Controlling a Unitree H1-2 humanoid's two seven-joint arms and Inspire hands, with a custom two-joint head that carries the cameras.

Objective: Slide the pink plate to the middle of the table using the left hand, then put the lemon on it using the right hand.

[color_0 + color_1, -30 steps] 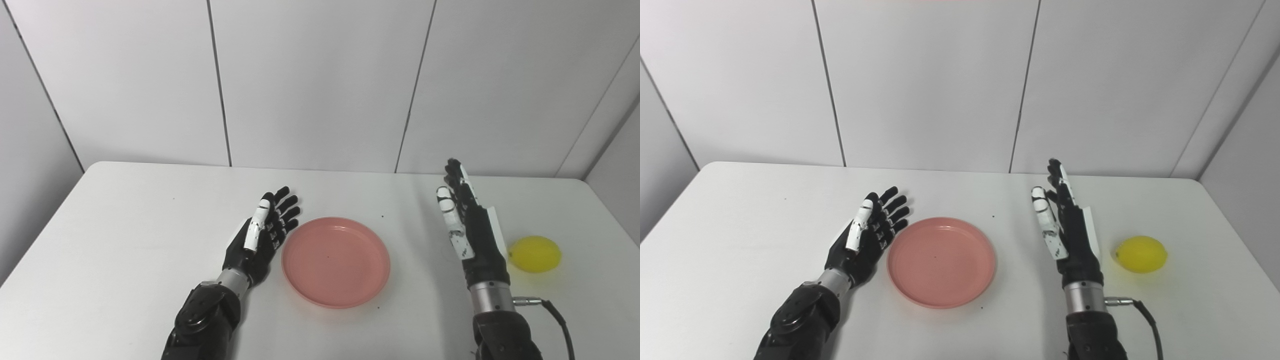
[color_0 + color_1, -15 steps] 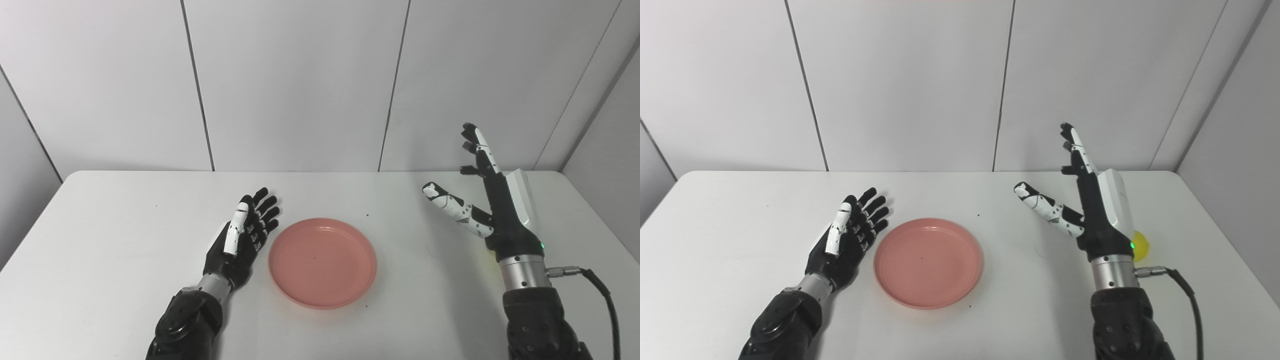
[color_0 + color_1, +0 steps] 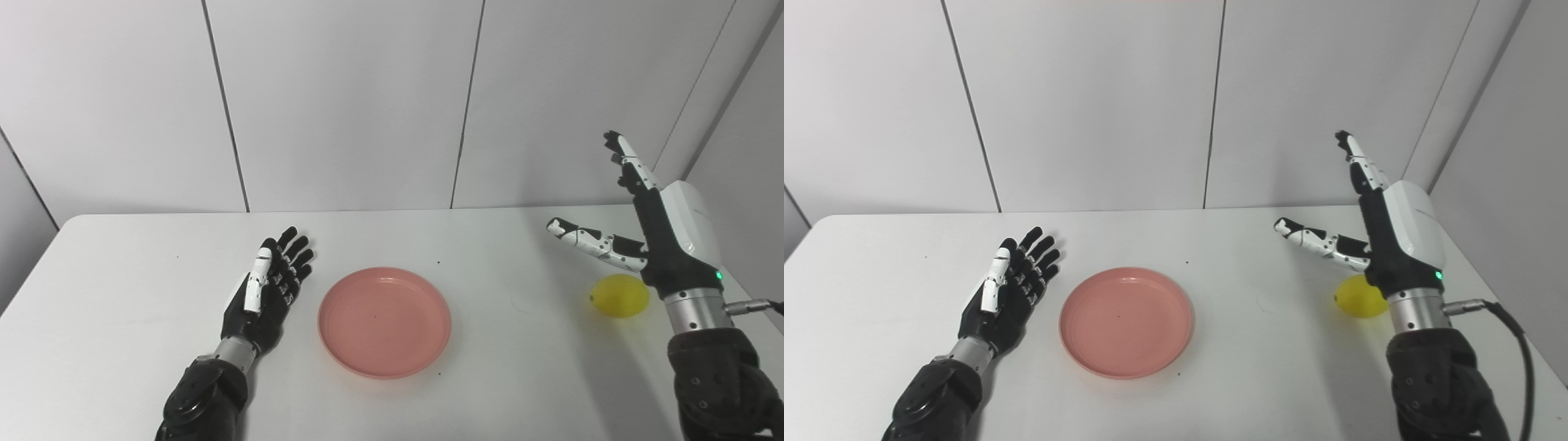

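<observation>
The pink plate (image 3: 384,320) lies empty near the middle of the white table (image 3: 122,294). My left hand (image 3: 269,285) is open with its fingers straight, resting a little to the left of the plate and apart from it. The yellow lemon (image 3: 619,296) lies on the table at the right. My right hand (image 3: 649,239) is open, raised above the table, fingers pointing up and thumb spread to the left. It hangs above and just behind the lemon, holding nothing. In the right eye view the wrist (image 3: 1415,306) covers part of the lemon (image 3: 1356,299).
The table's right edge (image 3: 750,294) runs close beside the lemon. A grey panelled wall (image 3: 343,104) stands right behind the table's far edge. A cable (image 3: 1513,343) hangs from my right wrist.
My right hand has swung to the right, over the lemon, with its thumb spread out. The camera has turned right. The plate has stayed put, and my left hand has moved a little to the left.
</observation>
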